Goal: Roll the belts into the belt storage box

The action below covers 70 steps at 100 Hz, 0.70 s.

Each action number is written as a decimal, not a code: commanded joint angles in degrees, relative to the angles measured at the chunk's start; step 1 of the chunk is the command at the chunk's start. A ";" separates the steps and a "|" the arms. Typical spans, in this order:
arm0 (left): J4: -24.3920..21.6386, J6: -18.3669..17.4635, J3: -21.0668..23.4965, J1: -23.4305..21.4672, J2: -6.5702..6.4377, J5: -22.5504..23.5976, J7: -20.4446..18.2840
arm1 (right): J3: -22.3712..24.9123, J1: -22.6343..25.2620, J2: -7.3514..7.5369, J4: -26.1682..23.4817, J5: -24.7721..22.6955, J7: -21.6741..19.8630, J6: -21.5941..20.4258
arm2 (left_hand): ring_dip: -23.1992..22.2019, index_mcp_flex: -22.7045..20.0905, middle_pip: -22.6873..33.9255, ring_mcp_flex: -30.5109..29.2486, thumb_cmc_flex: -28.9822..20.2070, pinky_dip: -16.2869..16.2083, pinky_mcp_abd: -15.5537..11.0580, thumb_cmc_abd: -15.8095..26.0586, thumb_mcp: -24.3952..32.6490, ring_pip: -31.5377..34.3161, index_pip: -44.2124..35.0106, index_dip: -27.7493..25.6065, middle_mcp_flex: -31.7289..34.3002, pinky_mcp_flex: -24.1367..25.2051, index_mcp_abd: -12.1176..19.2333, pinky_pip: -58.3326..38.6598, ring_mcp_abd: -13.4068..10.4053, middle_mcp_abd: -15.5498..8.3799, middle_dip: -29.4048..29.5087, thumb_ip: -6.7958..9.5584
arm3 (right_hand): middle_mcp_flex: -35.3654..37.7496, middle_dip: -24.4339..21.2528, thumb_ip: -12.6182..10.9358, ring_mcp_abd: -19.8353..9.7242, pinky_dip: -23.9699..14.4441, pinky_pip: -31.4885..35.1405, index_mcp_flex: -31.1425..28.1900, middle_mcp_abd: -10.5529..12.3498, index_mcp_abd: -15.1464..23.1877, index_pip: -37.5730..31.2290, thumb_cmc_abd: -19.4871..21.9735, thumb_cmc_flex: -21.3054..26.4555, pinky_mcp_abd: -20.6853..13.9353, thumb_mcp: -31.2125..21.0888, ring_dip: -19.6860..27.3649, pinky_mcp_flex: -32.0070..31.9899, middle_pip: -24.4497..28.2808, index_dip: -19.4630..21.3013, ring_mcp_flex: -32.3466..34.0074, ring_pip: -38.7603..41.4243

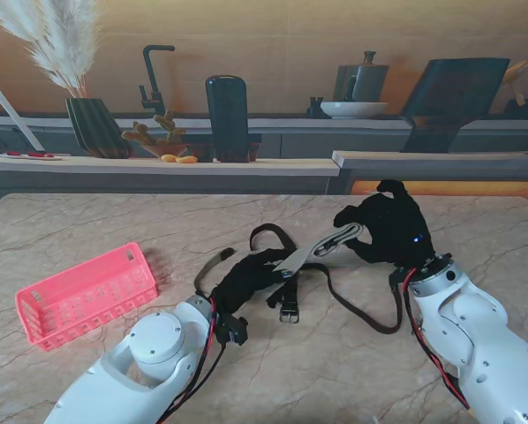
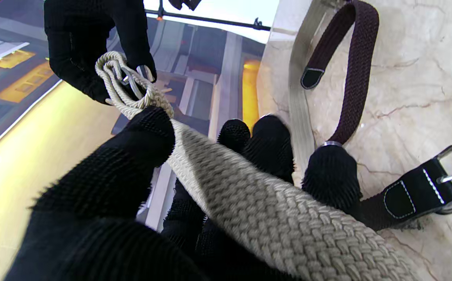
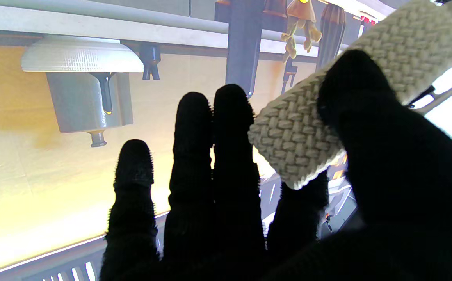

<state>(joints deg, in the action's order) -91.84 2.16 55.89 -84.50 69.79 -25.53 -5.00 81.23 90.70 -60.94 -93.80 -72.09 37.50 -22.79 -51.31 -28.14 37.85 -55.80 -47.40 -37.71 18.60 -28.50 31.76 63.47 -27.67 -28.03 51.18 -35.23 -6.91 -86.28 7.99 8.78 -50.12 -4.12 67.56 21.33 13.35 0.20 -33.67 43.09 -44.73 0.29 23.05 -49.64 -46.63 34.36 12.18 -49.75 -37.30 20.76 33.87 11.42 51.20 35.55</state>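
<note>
A beige woven belt point(image 1: 321, 250) stretches taut above the table between my two black-gloved hands. My left hand point(image 1: 246, 280) is shut on its middle part, the thumb point(image 2: 144, 136) pressing the belt point(image 2: 257, 199) against the fingers. My right hand point(image 1: 389, 228) is shut on the buckle end; in the right wrist view the belt end point(image 3: 296, 136) sits pinched under the thumb point(image 3: 366, 101). A dark braided belt point(image 1: 370, 314) lies looped on the marble, its buckle point(image 1: 289, 313) close to my left hand. The pink storage box point(image 1: 83, 296) stands on the left, apart from both hands.
The dark belt's maroon strap point(image 2: 358, 58) and black leather buckle end point(image 2: 417, 195) lie beside my left fingers. Beyond the table's far edge runs a counter point(image 1: 158, 163) with a vase, a black cylinder point(image 1: 227, 117) and a faucet.
</note>
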 commanded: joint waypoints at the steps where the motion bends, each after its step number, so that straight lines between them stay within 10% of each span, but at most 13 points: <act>1: -0.29 0.16 -0.91 -0.31 0.18 0.75 -0.81 | -0.97 -0.46 -0.13 0.10 0.49 0.97 0.77 | -4.59 -0.78 5.29 -5.46 5.10 -1.81 -2.80 -1.84 2.01 12.29 -2.16 -0.38 0.33 -5.79 0.79 -12.07 -8.11 -1.65 2.05 0.53 | 2.24 0.05 -2.27 -0.78 0.95 1.04 -6.78 0.39 -1.75 -12.18 5.31 4.23 1.33 -3.90 -0.16 -1.28 2.67 2.77 -2.06 0.86; 7: 0.05 -0.28 -1.62 0.06 0.16 1.34 -0.99 | -2.24 -1.15 -0.30 0.99 1.11 1.50 1.12 | -7.16 -0.58 8.13 -8.12 8.23 -1.56 -5.12 -2.32 1.42 18.19 -1.97 -0.23 -0.19 -10.61 0.61 -17.64 -12.29 -1.92 0.35 0.17 | 2.08 0.07 -2.39 -0.89 1.02 1.11 -6.57 0.49 -1.74 -12.13 5.51 4.22 1.37 -3.68 -0.13 -1.42 2.85 2.83 -2.21 0.95; 24: 1.40 -1.62 -3.79 0.99 0.86 3.75 1.61 | -6.90 -3.91 -1.40 3.87 4.80 2.86 2.94 | -8.86 -0.13 7.48 -8.27 10.80 -1.15 -7.13 -2.31 0.80 20.42 -1.67 -0.14 -2.83 -11.77 0.94 -20.24 -14.47 -1.33 -1.48 -0.23 | 1.32 -0.20 -3.02 -0.81 1.38 1.58 -5.62 0.64 -1.67 -12.23 6.41 4.57 1.34 -2.53 0.03 -2.11 3.55 3.21 -3.08 1.48; 70: 4.83 -8.79 -6.53 1.09 5.22 0.70 14.54 | -17.01 -8.26 -4.46 8.64 14.35 3.88 5.53 | -4.79 8.63 -15.53 8.88 12.42 -2.76 -2.99 -0.44 -1.79 1.00 2.45 1.53 -17.15 9.25 4.12 1.36 -3.34 -0.95 19.48 -0.09 | 0.70 -0.93 -3.47 -0.72 2.12 2.24 -4.98 0.76 -1.75 -12.60 7.02 4.76 1.49 -1.68 0.44 -3.11 4.65 2.99 -3.87 2.27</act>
<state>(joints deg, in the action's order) -87.01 -6.40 49.67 -82.87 73.75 -25.85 9.22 65.35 82.57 -64.35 -85.60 -57.59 41.62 -17.28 -56.93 -22.24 24.47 -49.37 -37.54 -39.72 15.50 -28.56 29.94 66.89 -27.04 -27.25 36.65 -28.51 -6.21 -86.37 4.23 9.06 -32.61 -4.11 67.55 21.23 13.17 0.35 -32.47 43.93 -44.73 0.03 21.00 -50.92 -46.48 34.98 12.82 -49.10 -37.30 18.98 37.35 11.49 49.51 36.86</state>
